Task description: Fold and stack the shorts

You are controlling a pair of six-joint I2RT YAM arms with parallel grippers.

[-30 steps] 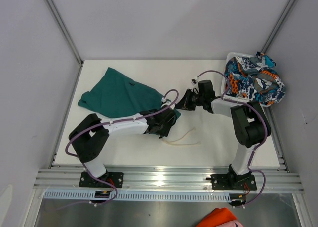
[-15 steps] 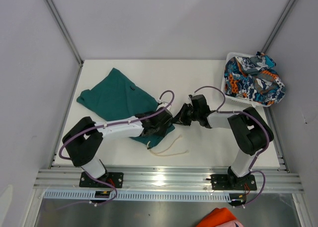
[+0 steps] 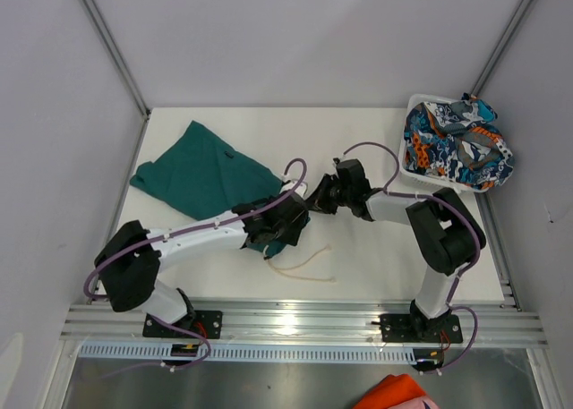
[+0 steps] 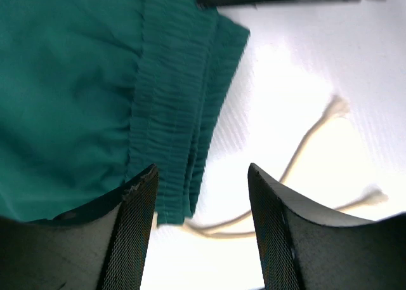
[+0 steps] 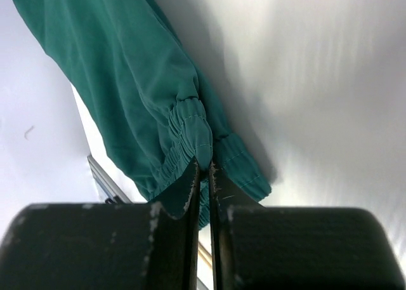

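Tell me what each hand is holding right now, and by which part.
Right hand pinches the green shorts by the gathered waistband. Left hand is open over that waistband, holding nothing.

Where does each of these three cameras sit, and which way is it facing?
Top external: above and behind the bases, looking down on the table; left arm and right arm show whole.
Left wrist: on the left arm, facing down at the teal shorts' waistband and drawstring; the open left gripper frames it.
Right wrist: on the right arm, facing along the right gripper, shut on the waistband.
Shared: all three see the teal shorts.
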